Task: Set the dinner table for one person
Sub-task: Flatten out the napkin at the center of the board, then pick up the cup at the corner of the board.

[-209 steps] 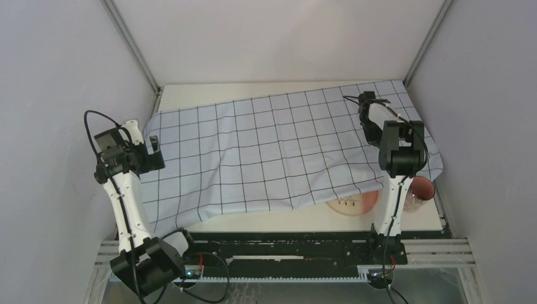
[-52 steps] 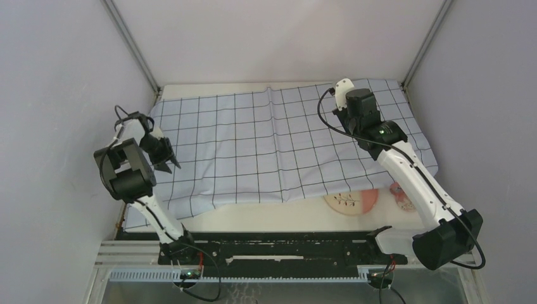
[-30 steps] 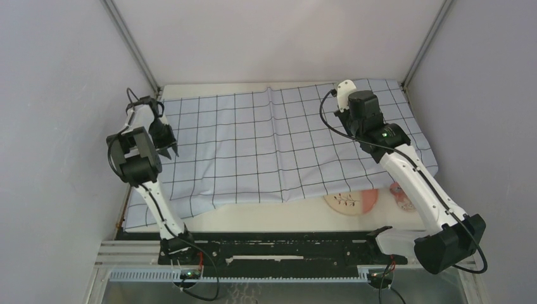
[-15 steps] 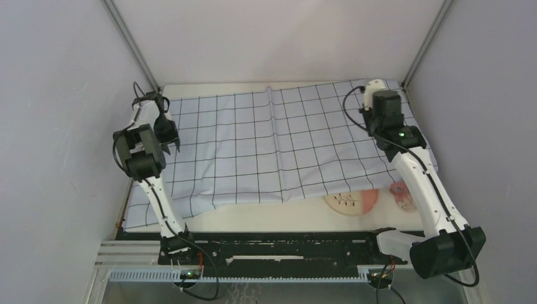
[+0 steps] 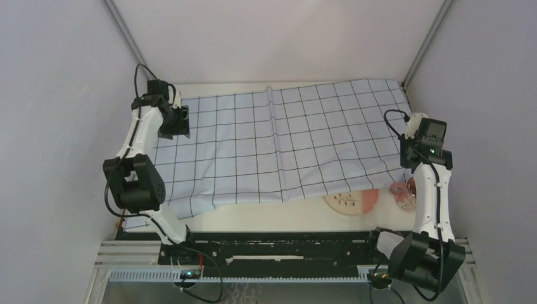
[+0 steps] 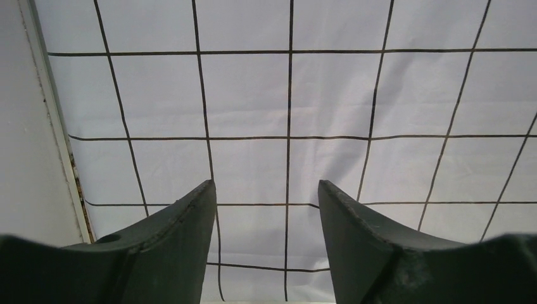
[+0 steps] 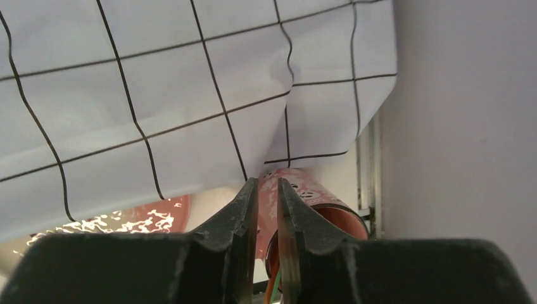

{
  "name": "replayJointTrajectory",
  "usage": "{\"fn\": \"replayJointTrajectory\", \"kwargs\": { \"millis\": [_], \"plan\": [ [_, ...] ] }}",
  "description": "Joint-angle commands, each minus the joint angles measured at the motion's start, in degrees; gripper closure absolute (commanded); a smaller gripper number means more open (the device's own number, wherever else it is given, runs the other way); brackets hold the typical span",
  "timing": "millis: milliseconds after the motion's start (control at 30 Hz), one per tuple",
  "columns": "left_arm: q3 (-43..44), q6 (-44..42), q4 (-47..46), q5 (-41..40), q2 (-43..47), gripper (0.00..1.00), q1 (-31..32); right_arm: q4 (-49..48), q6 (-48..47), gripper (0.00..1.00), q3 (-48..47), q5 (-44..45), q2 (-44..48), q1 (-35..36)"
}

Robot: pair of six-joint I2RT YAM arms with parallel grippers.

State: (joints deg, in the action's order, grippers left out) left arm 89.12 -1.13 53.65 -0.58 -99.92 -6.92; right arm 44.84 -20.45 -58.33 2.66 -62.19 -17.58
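The cream-white dinner table (image 5: 272, 218) is mostly covered by a pale-blue, black-gridded cloth (image 5: 285, 139). My left gripper (image 5: 180, 121) hovers over the cloth's far-left part. In the left wrist view this left gripper (image 6: 266, 183) is open, and only cloth (image 6: 285, 95) lies below it. My right gripper (image 5: 411, 157) hangs over the cloth's right edge. In the right wrist view the right gripper (image 7: 266, 180) has its jaws a narrow slit apart with nothing between them. It points at a red patterned cup (image 7: 316, 196) below the cloth's hanging corner (image 7: 316, 126).
A pink patterned plate (image 5: 354, 201) sticks out from under the cloth's front edge, with the cup (image 5: 403, 193) just right of it. Grey walls close in the left, far and right sides. A black rail (image 5: 278, 250) runs along the near edge.
The left gripper moved toward the far-left corner and closed partway. The right arm swung back from the far right of the cloth to the right edge, and its jaws parted slightly.
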Motion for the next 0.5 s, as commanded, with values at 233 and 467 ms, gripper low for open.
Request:
{"fn": "replayJointTrajectory", "kwargs": {
  "millis": [233, 467],
  "plan": [
    [-5.04, -6.42, -5.16, 11.19, 11.93, 0.09, -0.05, -4.78, -4.79, 0.66, 6.52, -10.54, 1.95, -11.54],
    [-7.00, -9.60, -9.51, 13.27, 19.37, 0.08, 0.02, -6.42, -6.45, 0.57, 6.68, -14.47, 8.60, -17.85]
  ]
}}
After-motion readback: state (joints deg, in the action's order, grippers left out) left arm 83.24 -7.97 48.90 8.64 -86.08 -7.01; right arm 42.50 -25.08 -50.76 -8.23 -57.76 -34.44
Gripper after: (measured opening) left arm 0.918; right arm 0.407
